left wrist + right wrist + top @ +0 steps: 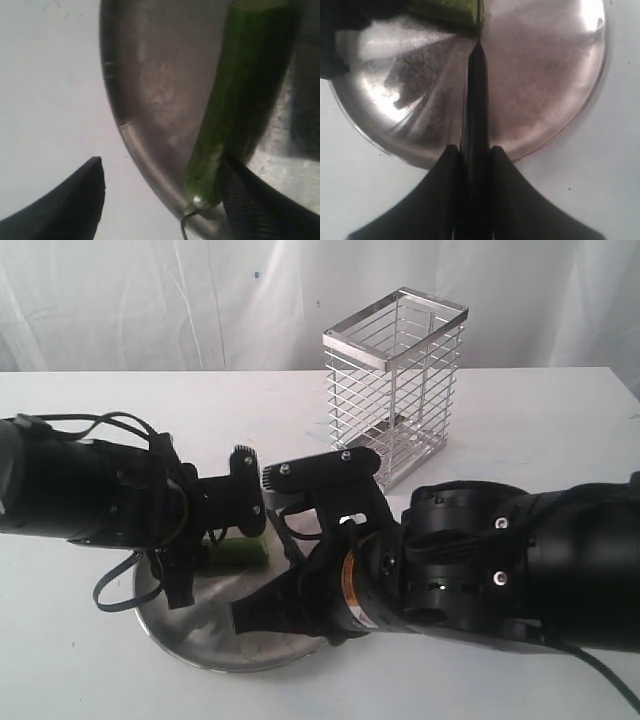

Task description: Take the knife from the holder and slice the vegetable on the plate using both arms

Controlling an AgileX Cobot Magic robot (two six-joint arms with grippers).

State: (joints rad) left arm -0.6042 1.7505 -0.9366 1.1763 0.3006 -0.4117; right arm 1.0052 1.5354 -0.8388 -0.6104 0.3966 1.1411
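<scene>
Knife (476, 100) in right gripper (474, 149), tip at vegetable (445, 10)

We see a plain white bench (100, 420) spread wide, and behind it a creased white curtain (150, 300).

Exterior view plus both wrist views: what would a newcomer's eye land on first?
The black left arm and right arm crowd over the steel plate, with the wire holder standing behind them. In the right wrist view, the right claw is shut on the black knife, whose tip sits at the cut end of the green vegetable. The left claw stands open around the vegetable's stem end.
</scene>
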